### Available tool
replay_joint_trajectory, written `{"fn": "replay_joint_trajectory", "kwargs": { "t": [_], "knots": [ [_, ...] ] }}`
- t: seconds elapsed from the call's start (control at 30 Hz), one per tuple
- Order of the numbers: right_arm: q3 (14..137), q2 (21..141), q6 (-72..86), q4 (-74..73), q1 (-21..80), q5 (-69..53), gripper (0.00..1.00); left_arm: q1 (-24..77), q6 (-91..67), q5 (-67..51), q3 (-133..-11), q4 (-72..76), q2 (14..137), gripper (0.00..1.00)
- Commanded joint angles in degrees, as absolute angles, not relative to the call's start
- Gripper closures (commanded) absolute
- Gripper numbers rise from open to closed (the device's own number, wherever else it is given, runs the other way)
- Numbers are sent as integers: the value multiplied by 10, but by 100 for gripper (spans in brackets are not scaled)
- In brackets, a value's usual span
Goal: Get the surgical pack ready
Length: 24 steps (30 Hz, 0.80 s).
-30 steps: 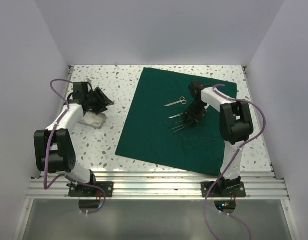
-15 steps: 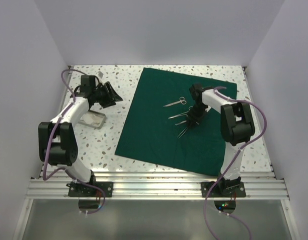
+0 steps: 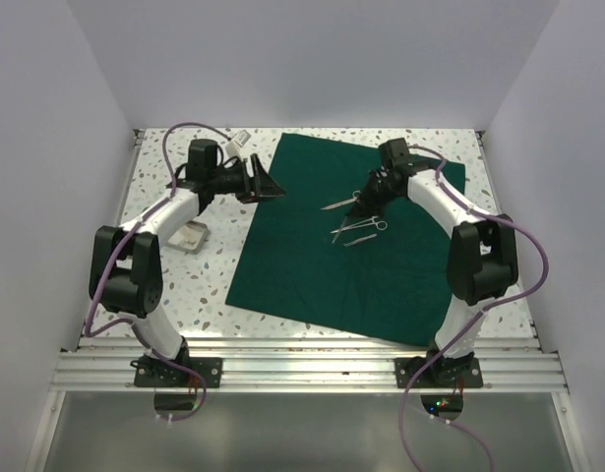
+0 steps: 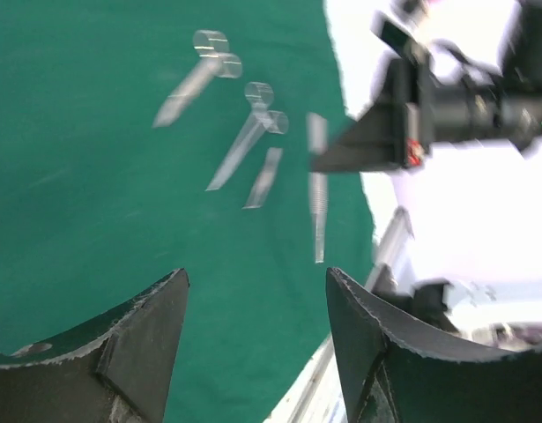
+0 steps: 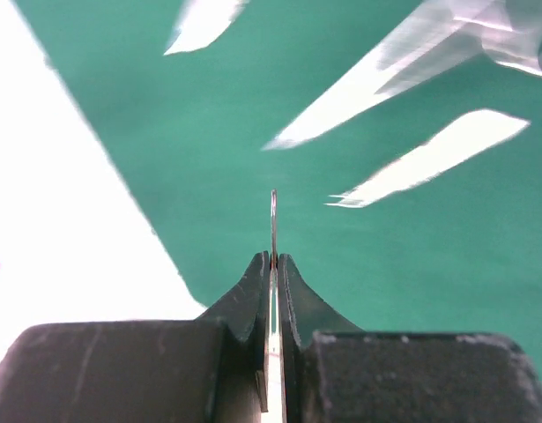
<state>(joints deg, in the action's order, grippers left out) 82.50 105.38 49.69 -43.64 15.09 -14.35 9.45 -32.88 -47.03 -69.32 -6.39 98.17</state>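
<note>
speckled table (image 3: 199, 287) holds drape (image 3: 312, 267), tray (image 3: 191, 237).

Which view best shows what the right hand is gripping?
Left wrist: the thin steel instrument hangs lengthwise from the right hand. Right wrist shows it only edge-on between shut fingers; in the top view, too small to tell.

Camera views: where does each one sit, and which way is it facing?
Top external: above and behind the bases, looking down on the table and green drape; left arm and right arm show whole.
Left wrist: on the left arm, looking across the drape through its own open left gripper at the right gripper.
Right wrist: on the right arm, looking down at the drape over its jaws, shut on a thin steel instrument.
Shared: both wrist views show that instrument, the drape and loose instruments.
</note>
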Motion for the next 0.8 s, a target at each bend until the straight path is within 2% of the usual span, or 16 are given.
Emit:
{"fn": "replay_joint_trajectory", "kwargs": {
  "t": [0.0, 0.2, 0.3, 0.5, 0.6, 0.63, 0.67, 0.73, 0.77],
  "knots": [
    [873, 1038, 431, -288, 168, -327, 100, 126, -377, -571, -696, 60, 991, 32],
    [875, 1049, 489, -108, 195, -433, 100, 154, -415, -592, -693, 93, 1008, 34],
    [895, 1063, 492, -85, 208, -465, 100, 165, -428, -606, -691, 117, 1011, 34],
    [903, 1069, 505, -61, 214, -474, 100, 178, -455, -617, -691, 141, 1027, 43],
    [911, 1074, 507, -65, 217, -477, 100, 178, -455, -620, -692, 141, 1034, 55],
    [913, 1074, 507, -69, 218, -477, 97, 178, -457, -621, -692, 141, 1034, 72],
    [920, 1074, 503, -76, 218, -467, 94, 178, -459, -624, -692, 146, 1034, 81],
    [932, 1077, 491, -125, 217, -445, 75, 176, -449, -617, -693, 140, 1029, 100],
    [953, 1080, 475, -154, 217, -403, 69, 171, -440, -595, -693, 116, 1024, 100]
  ]
}}
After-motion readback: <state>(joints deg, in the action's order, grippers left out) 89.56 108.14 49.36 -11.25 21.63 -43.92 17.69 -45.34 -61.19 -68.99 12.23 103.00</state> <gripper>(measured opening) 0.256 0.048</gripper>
